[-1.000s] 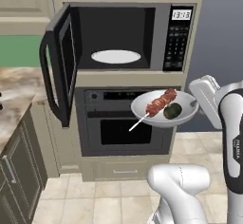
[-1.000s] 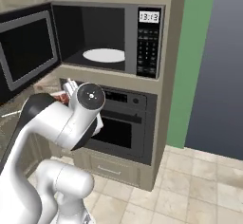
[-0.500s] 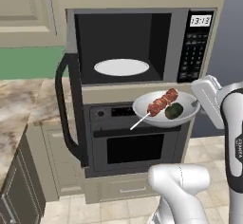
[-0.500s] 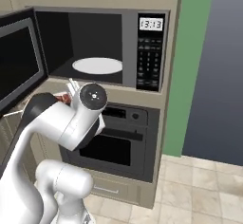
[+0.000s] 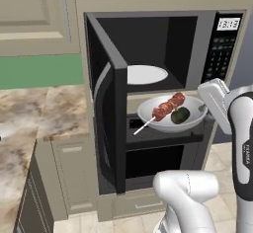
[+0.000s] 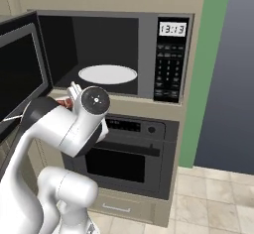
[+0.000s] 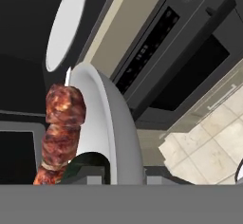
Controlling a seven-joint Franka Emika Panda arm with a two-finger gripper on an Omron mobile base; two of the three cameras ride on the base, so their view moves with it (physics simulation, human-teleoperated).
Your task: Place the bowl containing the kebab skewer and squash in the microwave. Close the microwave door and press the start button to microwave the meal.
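- Bowl [image 5: 170, 113] with kebab skewer [image 5: 167, 107] and squash [image 5: 180, 115]: held level, just below and in front of the microwave [image 5: 163, 49] cavity.
- Gripper [image 5: 211, 104]: clamped on the bowl's right rim.
- Skewer axis: slanting away from the microwave, stick end toward the open microwave door [image 5: 109, 113].
- Coming move, judged: up and inward onto the white turntable [image 5: 146, 74].

We see flat, even rendered light with no clear source and no glare. The microwave [image 5: 163, 54] cavity is a dark zone, dim behind its pale turntable plate [image 5: 144, 74]. Below the microwave, the oven [image 6: 131, 156] window is near black. Edges look soft and slightly pixelated; no lens distortion shows.
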